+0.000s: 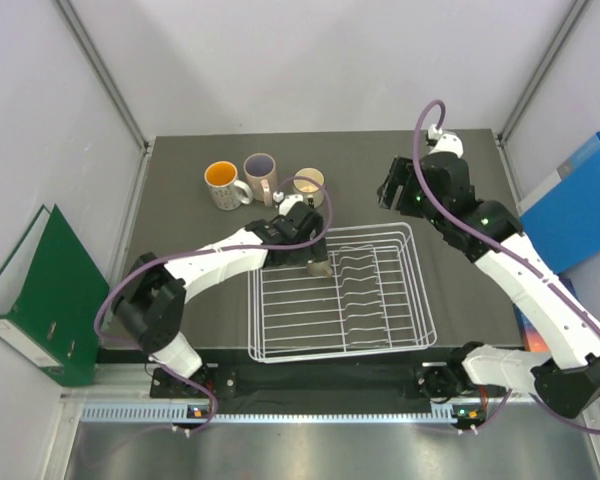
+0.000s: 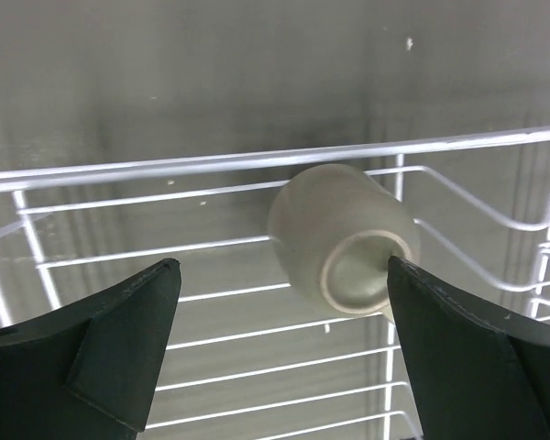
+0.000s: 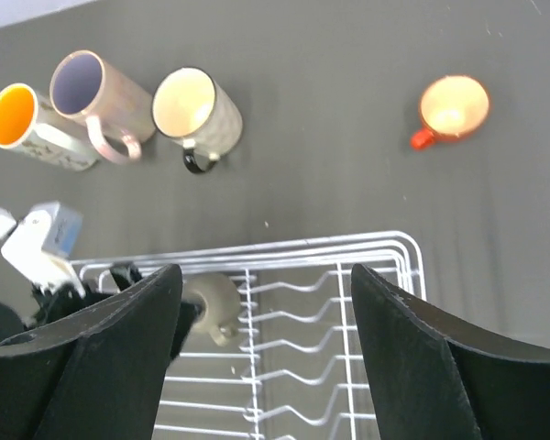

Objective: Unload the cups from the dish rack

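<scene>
Left tool (image 2: 282, 275) is held spread wide and empty, with the small tan cup (image 2: 339, 234) between its fingers. The cup stands upside down by the far rim of the dish rack (image 2: 165, 167). It sits much nearer one finger than the other, so the tool is best centred before closing. The cup should then be lifted clear of the wires before it is carried to the surface (image 3: 348, 183).

Left gripper (image 2: 282, 275) jaws straddle the small cup (image 2: 335, 229). It stands upside down in the dish rack (image 2: 211, 165), up against the right-hand finger and clear of the other. Right gripper (image 3: 268, 275) jaws: nothing between them. Three mugs (image 3: 96, 92) sit in a row on the table (image 3: 330, 55) ahead-left. Lone cup (image 3: 452, 105) sits ahead-right, outside the rack.
</scene>
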`<action>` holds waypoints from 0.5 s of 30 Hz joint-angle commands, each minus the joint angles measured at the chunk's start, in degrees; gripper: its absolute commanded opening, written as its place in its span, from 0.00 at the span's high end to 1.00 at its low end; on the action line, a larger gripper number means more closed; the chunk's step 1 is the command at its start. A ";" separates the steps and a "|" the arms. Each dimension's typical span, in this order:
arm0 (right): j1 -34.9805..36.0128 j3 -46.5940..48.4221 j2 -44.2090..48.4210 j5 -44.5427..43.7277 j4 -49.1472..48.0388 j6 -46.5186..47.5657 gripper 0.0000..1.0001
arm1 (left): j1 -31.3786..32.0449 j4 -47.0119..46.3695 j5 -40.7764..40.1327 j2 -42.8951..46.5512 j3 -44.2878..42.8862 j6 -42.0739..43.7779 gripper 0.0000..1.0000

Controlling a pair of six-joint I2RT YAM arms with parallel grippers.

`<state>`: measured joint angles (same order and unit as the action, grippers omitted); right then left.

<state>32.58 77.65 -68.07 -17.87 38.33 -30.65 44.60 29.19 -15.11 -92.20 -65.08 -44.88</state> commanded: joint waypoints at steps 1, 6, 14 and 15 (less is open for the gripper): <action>0.73 -2.32 5.66 -0.86 -0.09 -0.02 0.26 | 2.59 -0.01 -3.43 -2.36 -3.03 -1.26 0.01; 1.00 -6.71 9.18 0.20 0.08 0.15 0.26 | 6.81 -1.06 -7.12 -3.15 -5.41 -2.49 0.01; 0.91 -9.00 11.38 1.08 0.26 2.00 0.26 | 9.71 1.57 -11.78 -6.59 -9.80 -5.04 0.01; 1.00 -9.27 11.56 1.43 0.17 2.09 0.26 | 9.80 0.88 -12.13 -6.32 -9.80 -4.95 0.01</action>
<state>32.91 68.86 -58.22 -17.52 39.29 -29.91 53.78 30.35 -23.07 -98.56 -72.42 -47.90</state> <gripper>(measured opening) 0.740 0.987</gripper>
